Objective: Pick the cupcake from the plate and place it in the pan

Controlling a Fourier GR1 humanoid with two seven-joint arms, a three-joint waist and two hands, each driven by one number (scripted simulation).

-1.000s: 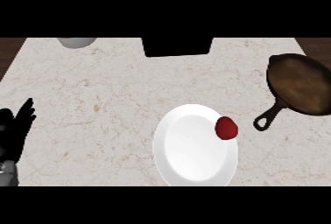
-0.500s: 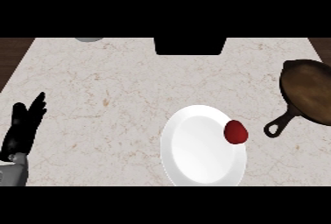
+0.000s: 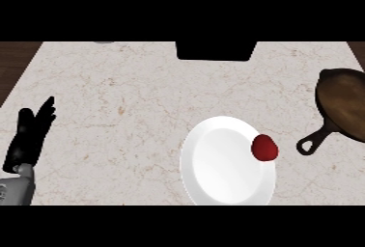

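Now cupcake (image 3: 265, 147) on plate (image 3: 221, 169) rim; pan (image 3: 343, 111) apart.

1. Pan (image 3: 343, 110) cut off at the right edge of the frame; far rim out of view.
2. Plate (image 3: 221, 164) clipped along its lower rim at the bottom of the frame.
3. Left forearm (image 3: 16, 190) cut off at the lower left corner, only a short grey stub showing.
4. Dark block (image 3: 215, 50) at top centre cut by the upper edge; too little showing to name.
5. Small grey thing (image 3: 104, 42) at the upper left, a mere sliver; cannot tell what.
6. Surface (image 3: 128, 96) running out past the bottom and right edges.
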